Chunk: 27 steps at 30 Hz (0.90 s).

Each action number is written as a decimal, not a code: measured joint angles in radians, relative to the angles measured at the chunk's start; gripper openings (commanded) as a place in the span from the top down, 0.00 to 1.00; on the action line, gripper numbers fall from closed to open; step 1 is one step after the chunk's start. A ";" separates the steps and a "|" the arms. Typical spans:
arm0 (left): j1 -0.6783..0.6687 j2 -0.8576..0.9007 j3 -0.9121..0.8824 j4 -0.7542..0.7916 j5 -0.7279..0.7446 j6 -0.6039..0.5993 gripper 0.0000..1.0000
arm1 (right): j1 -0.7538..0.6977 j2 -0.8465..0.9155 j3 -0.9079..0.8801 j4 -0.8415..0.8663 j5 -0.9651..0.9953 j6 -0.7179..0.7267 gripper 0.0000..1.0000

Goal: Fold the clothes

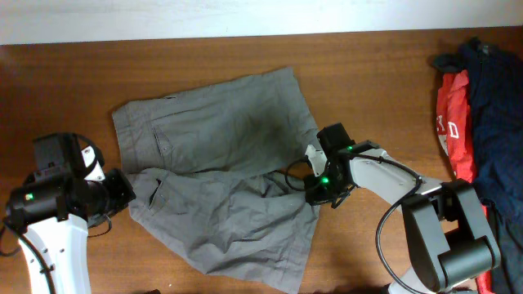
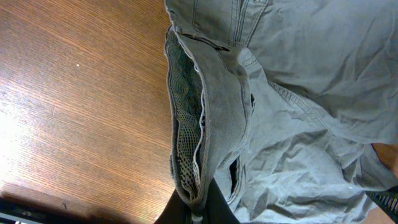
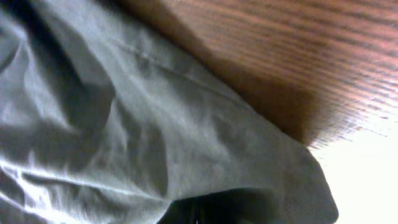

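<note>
Shorts (image 1: 216,139), grey-olive cotton, one pair: lying rumpled at the centre of the wooden counter (image 1: 368,82), waistband (image 2: 224,106) at the 9 o'clock side, one leg running toward 1 o'clock, the other toward 5 o'clock. Pale mesh lining (image 2: 183,106) shows inside the waistband opening. Left gripper (image 1: 129,189): at 9 o'clock of the garment, pressed together, pinching the waistband edge. Right gripper (image 1: 313,192): at 3 o'clock of the garment, between the two leg hems, pressed together, pinching a fold of the fabric. Red garment (image 1: 452,131) with white letters and navy garments (image 1: 494,106): heaped at the counter's 3 o'clock edge, well apart from the shorts.
</note>
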 measured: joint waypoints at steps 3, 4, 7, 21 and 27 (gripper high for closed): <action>0.000 0.000 0.000 0.000 0.000 0.000 0.99 | 0.010 -0.003 0.000 0.034 0.039 0.048 0.96; 0.000 0.000 0.000 0.000 0.000 0.000 0.99 | 0.010 -0.005 0.001 0.055 0.058 0.060 0.96; 0.000 0.000 0.000 0.000 0.000 0.000 0.99 | 0.005 -0.006 0.003 0.152 0.133 0.092 0.96; 0.000 0.000 0.000 0.004 0.006 0.000 0.99 | -0.154 -0.018 0.154 -0.029 0.272 0.053 0.49; 0.000 0.000 0.000 0.005 0.008 0.000 0.99 | -0.197 -0.143 0.259 -0.258 0.181 0.023 0.44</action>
